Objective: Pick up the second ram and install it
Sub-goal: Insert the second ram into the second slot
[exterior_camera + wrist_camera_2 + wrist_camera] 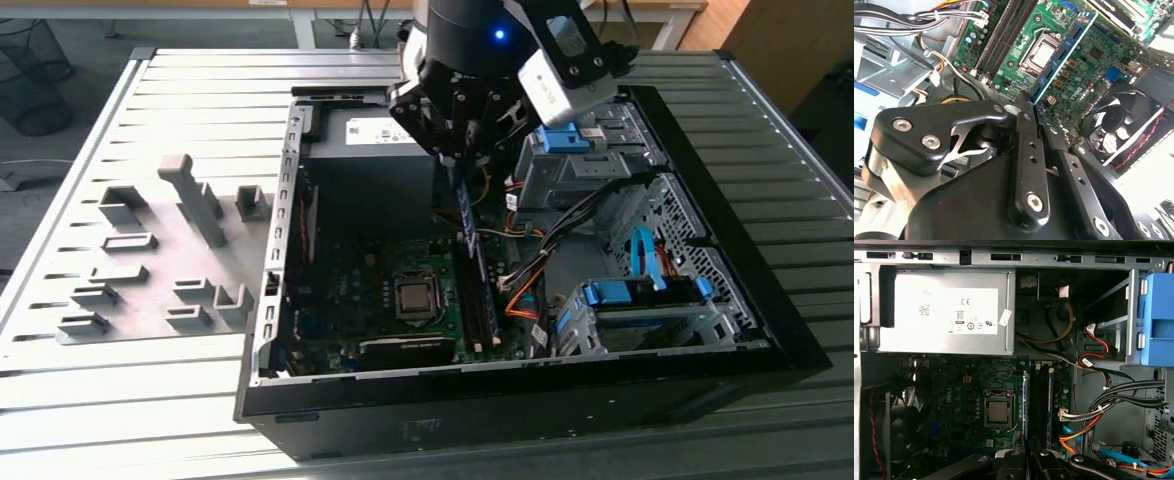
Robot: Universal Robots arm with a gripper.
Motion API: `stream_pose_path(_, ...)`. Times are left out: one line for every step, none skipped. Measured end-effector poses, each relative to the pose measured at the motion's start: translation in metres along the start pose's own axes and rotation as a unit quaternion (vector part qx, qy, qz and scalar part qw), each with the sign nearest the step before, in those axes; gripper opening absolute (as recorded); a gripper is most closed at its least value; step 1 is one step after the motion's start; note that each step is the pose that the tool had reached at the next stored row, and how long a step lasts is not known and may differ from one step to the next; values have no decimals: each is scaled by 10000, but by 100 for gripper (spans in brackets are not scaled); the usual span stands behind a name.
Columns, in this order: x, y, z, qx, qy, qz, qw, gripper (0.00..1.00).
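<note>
My gripper (461, 165) hangs over the open computer case (287, 300), shut on the second ram (466, 212). The ram is a thin blue board that points down toward the motherboard (360, 290). In the second wrist view the black fingers (1026, 130) pinch the ram (1064, 57), which shows edge-on as a blue strip running out over the board. The long memory slots (1038, 400) lie just beyond the gripper (1029, 456), beside the processor socket (998, 411). A dark stick (481, 305) stands in the slot area below the held ram. The ram's lower edge is still above the slots.
Grey holder blocks (160, 250) stand on the slatted table at the exterior view's left. Inside the case are the power supply (944, 312), bundled cables (1089, 415), a blue drive cage (641, 295) and a fan (1126, 125).
</note>
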State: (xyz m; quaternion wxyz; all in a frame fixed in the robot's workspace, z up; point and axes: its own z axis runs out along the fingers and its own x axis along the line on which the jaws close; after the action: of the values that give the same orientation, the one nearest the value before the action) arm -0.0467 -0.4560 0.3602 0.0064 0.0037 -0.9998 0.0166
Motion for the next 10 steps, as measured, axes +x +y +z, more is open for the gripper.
stream_pose_path(-21,0,5,0,0,0,10000,14)
stream_pose_path(-39,0,11,1,0,0,10000,14)
stream_pose_path(-51,1,22,0,0,0,10000,14)
stream_pose_path(-60,1,37,0,0,0,10000,14)
stream_pose_path(-69,2,54,1,0,0,10000,14)
stream_pose_path(-80,2,73,1,1,2,10000,14)
stream_pose_path(-92,3,92,0,0,5,10000,14)
stream_pose_path(-103,3,109,0,0,7,10000,14)
stream_pose_path(-111,4,127,0,1,7,10000,14)
stream_pose_path(-113,4,144,1,1,7,10000,14)
